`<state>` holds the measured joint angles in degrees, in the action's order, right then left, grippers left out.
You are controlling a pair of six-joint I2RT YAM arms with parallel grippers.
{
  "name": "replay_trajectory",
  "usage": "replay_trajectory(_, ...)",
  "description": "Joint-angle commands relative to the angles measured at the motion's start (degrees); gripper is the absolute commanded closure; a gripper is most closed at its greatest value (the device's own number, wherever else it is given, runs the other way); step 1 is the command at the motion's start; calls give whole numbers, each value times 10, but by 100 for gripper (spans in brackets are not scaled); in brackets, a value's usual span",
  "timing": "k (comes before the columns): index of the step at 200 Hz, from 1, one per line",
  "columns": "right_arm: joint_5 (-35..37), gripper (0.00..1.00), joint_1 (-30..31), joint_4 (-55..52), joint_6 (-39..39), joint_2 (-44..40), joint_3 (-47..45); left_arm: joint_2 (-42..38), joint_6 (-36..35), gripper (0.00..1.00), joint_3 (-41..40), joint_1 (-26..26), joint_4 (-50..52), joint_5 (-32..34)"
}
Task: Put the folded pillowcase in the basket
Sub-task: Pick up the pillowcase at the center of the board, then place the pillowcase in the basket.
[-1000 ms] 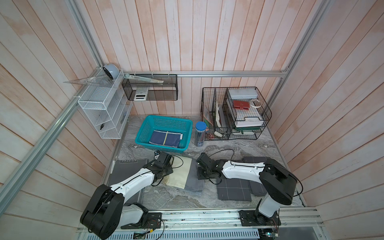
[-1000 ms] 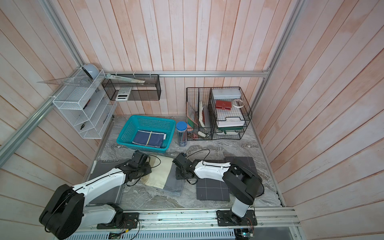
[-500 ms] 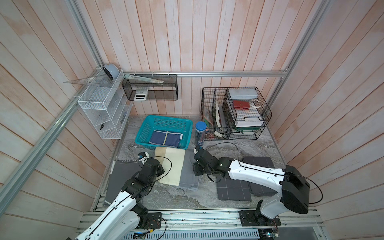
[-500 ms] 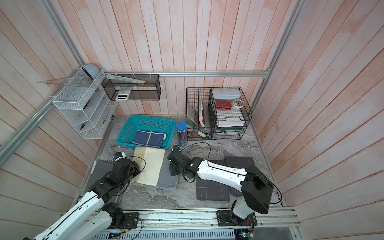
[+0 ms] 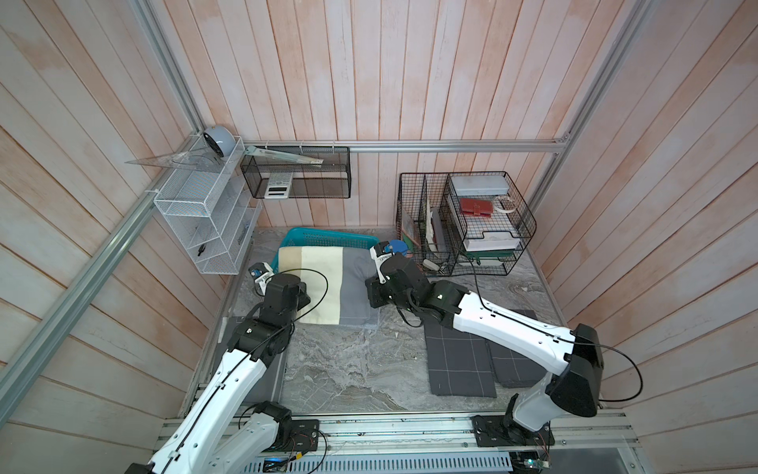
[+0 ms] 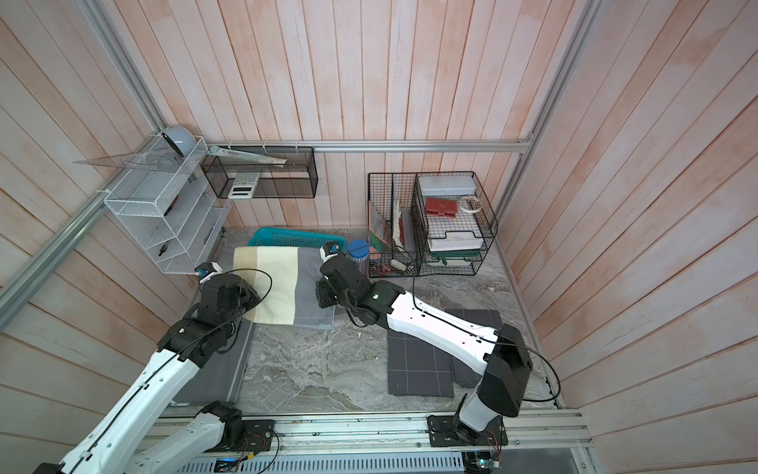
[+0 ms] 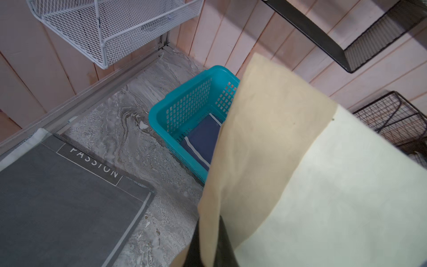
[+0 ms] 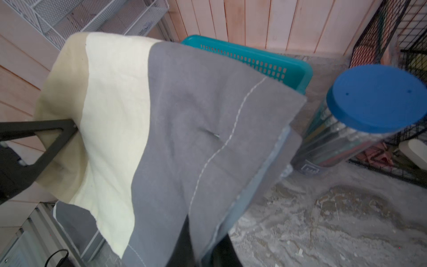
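Sagging banded cloth pillowcase overlaps perforated plastic basket.

I see grey marble tabletop carrying teal basket at back, blue-lidded jar beside it, black wire organizer, 2 dark folded cloths at right, grey mat at left

White links, black joints, thin black looping cables, matte black fingers.

Teal basket; pillowcase (tan, cream) overhanging
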<state>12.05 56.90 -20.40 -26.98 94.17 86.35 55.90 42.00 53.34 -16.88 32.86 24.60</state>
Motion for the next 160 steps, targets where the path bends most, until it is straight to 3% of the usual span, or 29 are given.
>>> replay_trajectory(1,3,100,-37,-36,43,59,71,57,-25,100,44,40,-38,-30)
replay_trajectory(63,-15,100,-74,-96,92,256,320,227,-42,100,149,122,-76,-104)
replay_trajectory(160,-15,100,-95,-194,101,481,607,443,-85,100,286,151,-74,-133)
